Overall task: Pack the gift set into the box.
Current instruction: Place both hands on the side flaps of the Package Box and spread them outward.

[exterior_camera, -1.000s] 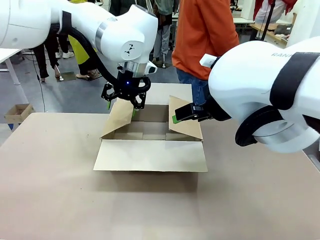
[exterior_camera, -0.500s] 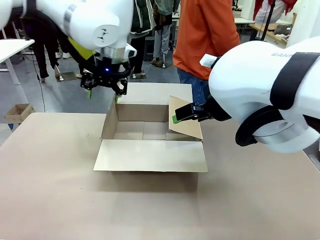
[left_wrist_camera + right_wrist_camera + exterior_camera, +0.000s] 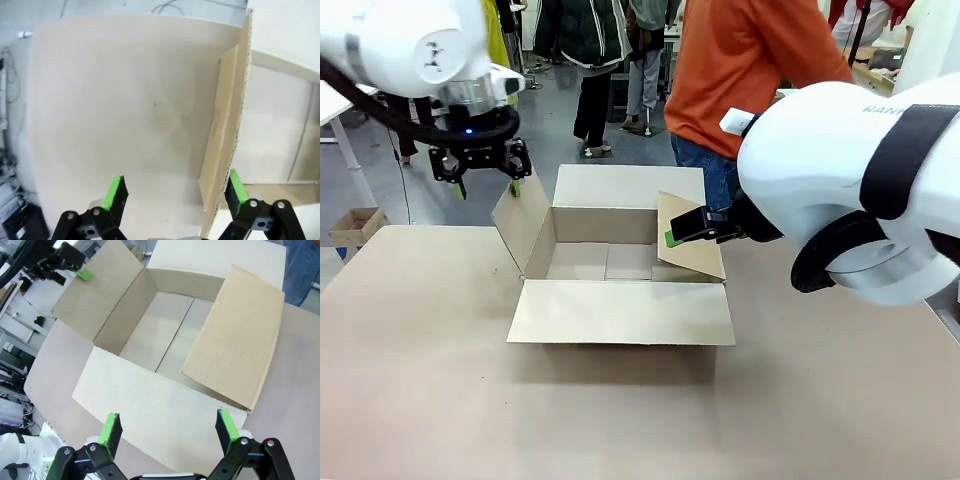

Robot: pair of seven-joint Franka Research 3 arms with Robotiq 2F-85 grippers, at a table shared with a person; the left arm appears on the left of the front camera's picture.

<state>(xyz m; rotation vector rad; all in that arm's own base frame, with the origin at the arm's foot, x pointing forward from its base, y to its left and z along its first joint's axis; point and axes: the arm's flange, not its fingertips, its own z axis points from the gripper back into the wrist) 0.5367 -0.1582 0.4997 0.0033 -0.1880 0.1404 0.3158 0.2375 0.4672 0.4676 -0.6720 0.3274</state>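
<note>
The box [image 3: 620, 262] stands open mid-table, and its inside [image 3: 165, 340] is bare. Its left flap [image 3: 523, 225] leans outward. My left gripper [image 3: 485, 183] hangs open just above that flap's top edge. In the left wrist view the flap's edge [image 3: 225, 150] runs up between the fingers, close to the right pad [image 3: 236, 186], with the left gripper [image 3: 175, 192] wide open. My right gripper [image 3: 682, 228] is open at the right flap [image 3: 690, 245], which tilts inward over the box; from the right wrist the right gripper [image 3: 167, 430] looks down on the box [image 3: 170, 325]. The gift set is out of view.
The box's front flap [image 3: 620, 312] lies flat towards me and the far flap [image 3: 630, 187] lies back. A person in an orange top [image 3: 730, 70] stands at the far side. A small carton [image 3: 355, 225] sits on the floor at the left. Bare table [image 3: 420, 400] surrounds the box.
My left gripper has moved left and away from the box's middle. The left flap has swung from leaning inward to leaning outward. The right arm has not moved.
</note>
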